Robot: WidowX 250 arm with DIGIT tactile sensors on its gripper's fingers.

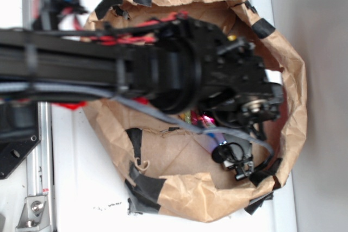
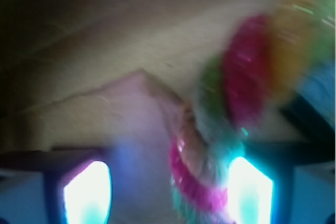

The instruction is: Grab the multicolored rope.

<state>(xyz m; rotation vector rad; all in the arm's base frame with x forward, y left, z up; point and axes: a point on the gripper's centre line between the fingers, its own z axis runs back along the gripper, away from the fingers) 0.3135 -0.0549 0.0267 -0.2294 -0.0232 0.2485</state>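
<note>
Paper bin: one crumpled brown paper enclosure (image 1: 293,80) with patches of black tape on its rim, sitting on a white table (image 1: 81,177); the arm reaches into it from the left of the exterior view.
Arm: one black WidowX arm (image 1: 109,63) with red wiring and a grey cable, covering most of the bin floor in the exterior view.
Pincer: one gripper (image 2: 168,192) — its two fingers (image 2: 88,192) glow bright at the bottom of the blurred wrist view, set well apart; the jaws stand wide open.
Contact: the rope lies between the fingers, nearer the one on the view's right; whether it touches cannot be told through the blur.
Rope: one thick twisted rope of red, yellow and pale green strands (image 2: 231,108) — on the brown paper floor, running from the upper right down between the fingers.
Rope from outside: only a small coloured patch shows under the arm.
</note>
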